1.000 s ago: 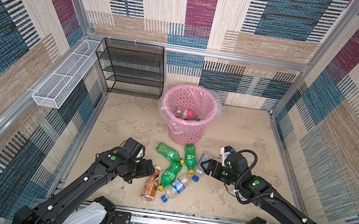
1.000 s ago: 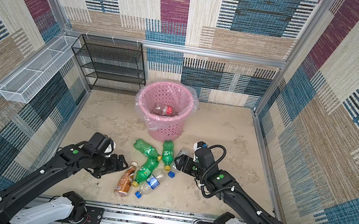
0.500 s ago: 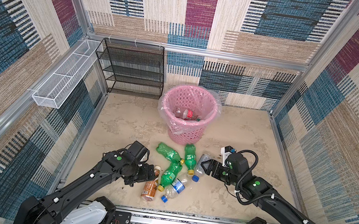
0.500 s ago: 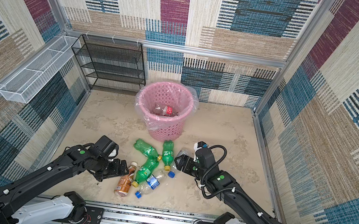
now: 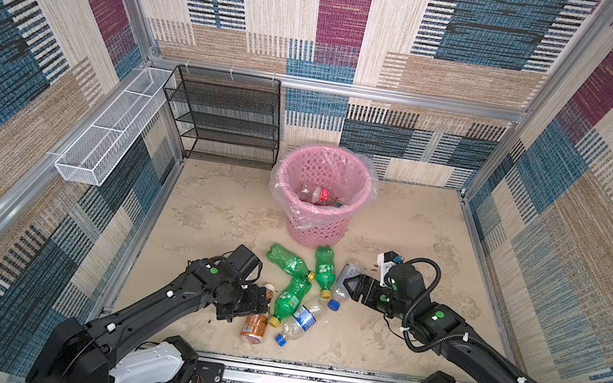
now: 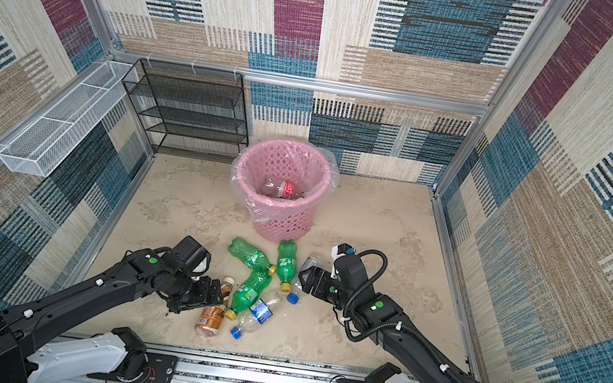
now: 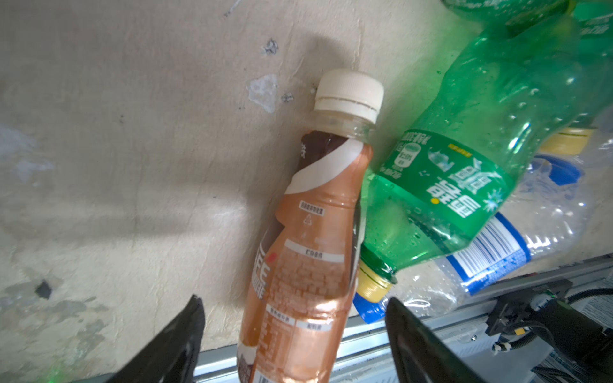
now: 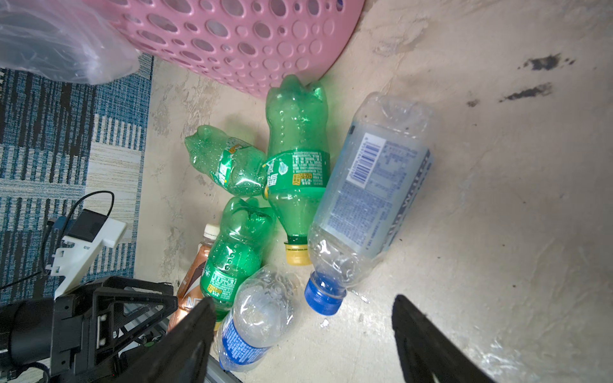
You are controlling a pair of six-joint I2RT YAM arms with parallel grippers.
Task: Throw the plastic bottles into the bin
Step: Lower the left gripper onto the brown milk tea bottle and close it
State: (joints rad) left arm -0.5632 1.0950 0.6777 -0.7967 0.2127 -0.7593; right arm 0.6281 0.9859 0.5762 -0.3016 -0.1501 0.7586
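Left wrist view: the left claw (image 7: 293, 300) stands wide open and empty. It has one finger on each side of the brown bottle (image 7: 308, 232), which lies on the table (image 7: 132, 132), with a gap on both sides. A green bottle (image 7: 464, 165) leans on the brown bottle's shoulder.

Right wrist view: the right claw (image 8: 302, 298) is also open and empty. The blue-capped neck of a pale-labelled clear bottle (image 8: 371, 185) lies just ahead between its fingers, and the bin (image 8: 232, 36) stands beyond.

In both top views six bottles lie loose near the bin's foot, and a red-labelled bottle (image 5: 315, 194) is already inside.

Both arms look poised to grasp. Next, each claw should settle lower, close on its bottle, lift it free of its neighbours and carry it over the rim.
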